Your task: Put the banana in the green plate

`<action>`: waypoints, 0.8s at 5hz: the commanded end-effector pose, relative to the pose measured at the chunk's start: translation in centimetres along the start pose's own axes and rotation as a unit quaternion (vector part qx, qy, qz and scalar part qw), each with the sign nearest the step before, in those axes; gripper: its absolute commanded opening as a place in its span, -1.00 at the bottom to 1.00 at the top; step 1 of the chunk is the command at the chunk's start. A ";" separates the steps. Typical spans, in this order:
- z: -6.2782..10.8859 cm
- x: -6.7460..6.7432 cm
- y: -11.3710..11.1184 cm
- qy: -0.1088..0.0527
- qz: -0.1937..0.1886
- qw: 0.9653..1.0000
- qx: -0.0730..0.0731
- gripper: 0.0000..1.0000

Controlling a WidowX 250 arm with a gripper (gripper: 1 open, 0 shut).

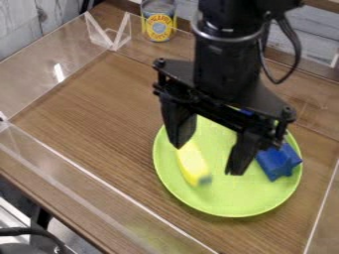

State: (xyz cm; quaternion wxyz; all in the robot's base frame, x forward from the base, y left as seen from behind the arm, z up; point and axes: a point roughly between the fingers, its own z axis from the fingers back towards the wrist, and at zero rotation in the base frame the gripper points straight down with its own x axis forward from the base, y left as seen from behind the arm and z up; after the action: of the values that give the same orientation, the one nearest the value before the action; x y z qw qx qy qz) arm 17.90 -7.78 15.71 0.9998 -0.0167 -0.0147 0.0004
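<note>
We see our gripper (pixel 209 147) spread wide, holding nothing; the banana (pixel 193 162) lies directly beneath on the green plate (pixel 236 201), long axis toward the plate's front-left rim.

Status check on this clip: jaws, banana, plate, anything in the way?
Gripper jaws open, straddling the plate. Banana lying on the green plate, not held. Blue block also on the plate, beside the right jaw, apart from the banana.
</note>
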 end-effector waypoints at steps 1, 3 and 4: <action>0.9 0.9 0.8 -0.018 0.001 1.000 -0.003 1.00; 1.1 0.8 1.3 -0.024 0.006 1.000 -0.007 1.00; 1.1 0.6 1.3 -0.025 0.006 1.000 -0.010 1.00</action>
State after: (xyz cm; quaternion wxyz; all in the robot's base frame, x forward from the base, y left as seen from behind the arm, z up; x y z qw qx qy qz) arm 18.32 -6.55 16.16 0.9994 -0.0220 -0.0274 0.0038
